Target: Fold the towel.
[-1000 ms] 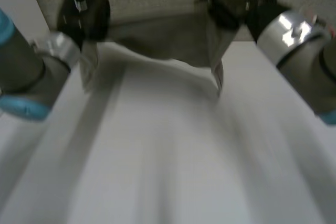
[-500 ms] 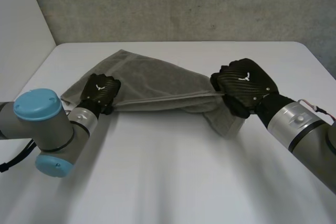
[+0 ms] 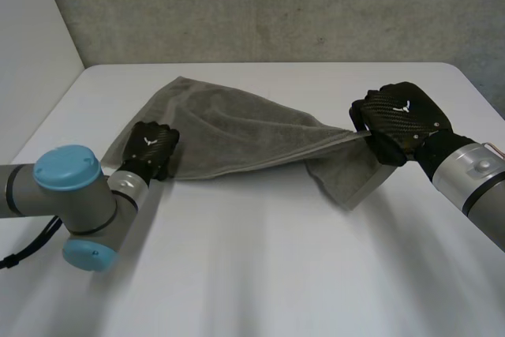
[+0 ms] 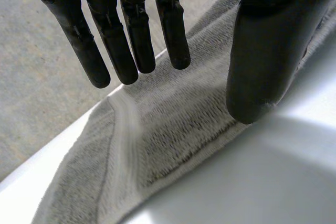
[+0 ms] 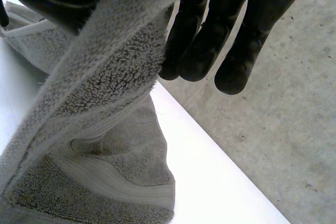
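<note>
Left hand [image 3: 150,146] sits low at the grey towel's [image 3: 237,136] 9 o'clock corner. Its fingers [image 4: 131,51] are straight and spread over the pile, and the thumb tip rests on the hem, so I read it as pressing rather than gripping. Out at 3 o'clock, the right hand [image 3: 402,120] has pulled wider than half a second ago. The near edge now runs in a slack curve between the two hands. That hand is clamped, with the hem pinched between thumb and fingers [image 5: 199,40]. A loose corner droops to the white bench [image 3: 260,274] at 5 o'clock. The towel is stretched out, and I judge it ready to lay flat for the first fold.
</note>
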Robot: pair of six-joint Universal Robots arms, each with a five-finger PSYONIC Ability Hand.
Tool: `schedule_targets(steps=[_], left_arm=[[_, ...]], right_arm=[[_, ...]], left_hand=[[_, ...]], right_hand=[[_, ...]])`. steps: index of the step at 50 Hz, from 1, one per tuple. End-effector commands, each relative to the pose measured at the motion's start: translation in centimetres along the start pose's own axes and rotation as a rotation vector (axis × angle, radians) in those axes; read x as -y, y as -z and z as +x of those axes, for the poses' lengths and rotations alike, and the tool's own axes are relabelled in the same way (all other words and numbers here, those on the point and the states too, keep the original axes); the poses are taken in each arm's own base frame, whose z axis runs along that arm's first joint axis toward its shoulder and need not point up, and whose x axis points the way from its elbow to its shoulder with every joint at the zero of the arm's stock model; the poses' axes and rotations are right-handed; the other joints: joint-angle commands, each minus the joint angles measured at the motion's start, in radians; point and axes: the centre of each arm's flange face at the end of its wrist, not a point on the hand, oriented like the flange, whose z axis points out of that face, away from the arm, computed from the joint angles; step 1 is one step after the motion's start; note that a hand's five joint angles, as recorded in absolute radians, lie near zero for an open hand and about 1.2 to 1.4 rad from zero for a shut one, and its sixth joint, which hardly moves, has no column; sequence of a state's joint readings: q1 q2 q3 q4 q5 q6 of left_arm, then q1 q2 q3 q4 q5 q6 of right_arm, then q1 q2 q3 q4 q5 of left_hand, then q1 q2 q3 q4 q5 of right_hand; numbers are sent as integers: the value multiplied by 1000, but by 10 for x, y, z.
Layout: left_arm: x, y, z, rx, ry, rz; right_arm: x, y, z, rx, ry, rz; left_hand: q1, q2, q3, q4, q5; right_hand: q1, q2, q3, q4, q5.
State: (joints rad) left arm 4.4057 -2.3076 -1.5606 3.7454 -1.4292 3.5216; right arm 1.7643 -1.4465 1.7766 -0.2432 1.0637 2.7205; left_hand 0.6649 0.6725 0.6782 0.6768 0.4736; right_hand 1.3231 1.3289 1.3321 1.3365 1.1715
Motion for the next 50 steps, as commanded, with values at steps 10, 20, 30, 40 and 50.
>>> schedule_targets(steps=[10,20,30,40,50], left_arm=[[-2,1,-3,-1,5,-20],[-5,3,-9,-12,15,-74],[3,10,-5,-78,25,-85],[7,0,-8,-74,29,-51],[5,-12,-10,-68,18,-37]], right_arm=[[-9,-2,0,4,-14,-22],[-18,-5,-3,16,-27,-49],[-21,-7,-2,4,-29,-57],[-20,-8,2,-18,-52,-58],[-26,-13,20,-102,-123,-79]], left_hand=[[-40,-48,-54,-52,-24],[-73,-80,-86,-85,-56],[-76,-83,-89,-88,-59],[-70,-77,-83,-82,-53],[-73,-80,-86,-85,-56]], right_hand=[[73,67,64,60,50],[73,67,64,60,50],[73,67,64,60,50],[73,67,64,60,50],[73,67,64,60,50]])
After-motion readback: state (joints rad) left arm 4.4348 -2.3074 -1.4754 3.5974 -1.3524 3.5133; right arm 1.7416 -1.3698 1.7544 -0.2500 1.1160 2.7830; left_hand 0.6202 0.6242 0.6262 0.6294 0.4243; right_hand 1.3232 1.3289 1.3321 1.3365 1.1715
